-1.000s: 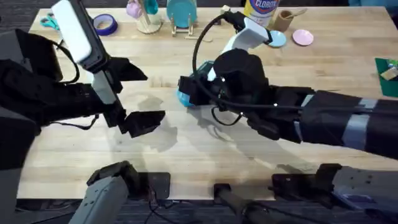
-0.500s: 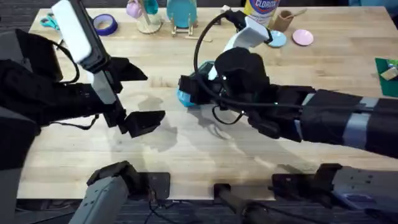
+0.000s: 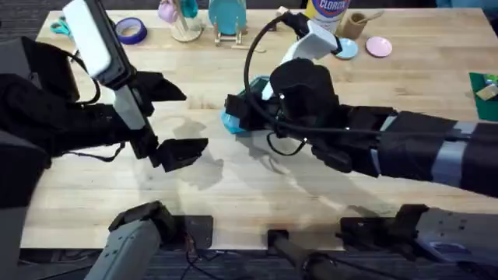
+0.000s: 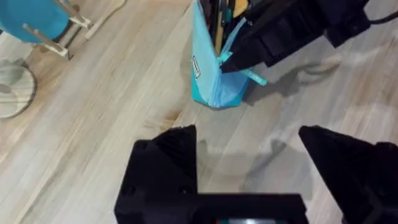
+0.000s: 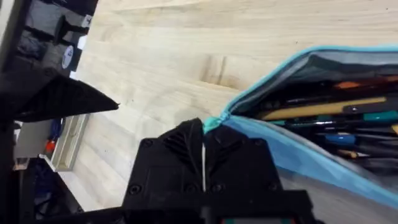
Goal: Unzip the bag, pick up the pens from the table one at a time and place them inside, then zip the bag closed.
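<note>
Right wrist: soft teal fabric bag [image 5: 323, 149], slim pens [image 5: 323, 112] inside.

teal-blue bag [image 4: 208, 68], light-wood grained table [image 3: 233, 187], black fingers [image 4: 163, 163]

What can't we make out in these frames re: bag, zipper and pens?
- Bag, overhead: most of it is covered by the right arm; one teal end shows.
- Zipper pull, right wrist view: the right gripper is pinched shut at the bag's open end; the pull itself is hidden between the fingers.
- Pens, right wrist view: sticks lie inside, cut off by the frame edge; count unclear.
- Left gripper: open, holding nothing.
</note>
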{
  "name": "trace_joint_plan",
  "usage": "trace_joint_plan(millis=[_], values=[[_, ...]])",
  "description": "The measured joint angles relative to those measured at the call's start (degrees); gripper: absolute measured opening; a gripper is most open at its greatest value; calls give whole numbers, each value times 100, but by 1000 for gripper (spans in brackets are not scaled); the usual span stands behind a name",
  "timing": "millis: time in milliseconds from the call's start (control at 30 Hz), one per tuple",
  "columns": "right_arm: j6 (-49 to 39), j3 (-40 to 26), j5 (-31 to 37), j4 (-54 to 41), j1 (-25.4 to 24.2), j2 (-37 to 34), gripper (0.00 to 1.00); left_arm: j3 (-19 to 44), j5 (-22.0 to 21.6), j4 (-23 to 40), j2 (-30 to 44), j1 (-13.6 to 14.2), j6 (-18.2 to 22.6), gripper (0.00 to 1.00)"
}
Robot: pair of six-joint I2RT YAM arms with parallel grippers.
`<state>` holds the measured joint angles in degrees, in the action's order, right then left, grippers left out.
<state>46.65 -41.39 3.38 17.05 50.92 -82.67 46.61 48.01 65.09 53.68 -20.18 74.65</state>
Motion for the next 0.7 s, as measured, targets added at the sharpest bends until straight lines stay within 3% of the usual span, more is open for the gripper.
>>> trace_joint_plan(millis=[133, 433, 700], values=[[0, 0, 0, 1, -7, 0, 31, -30, 48, -25, 276, 0, 87, 993], [0, 0, 0, 1, -7, 0, 31, -232, 432, -512, 1312, 0, 874, 993], [0, 0, 0, 1, -7, 2, 31, -232, 1017, -1084, 2410, 0, 1045, 994]])
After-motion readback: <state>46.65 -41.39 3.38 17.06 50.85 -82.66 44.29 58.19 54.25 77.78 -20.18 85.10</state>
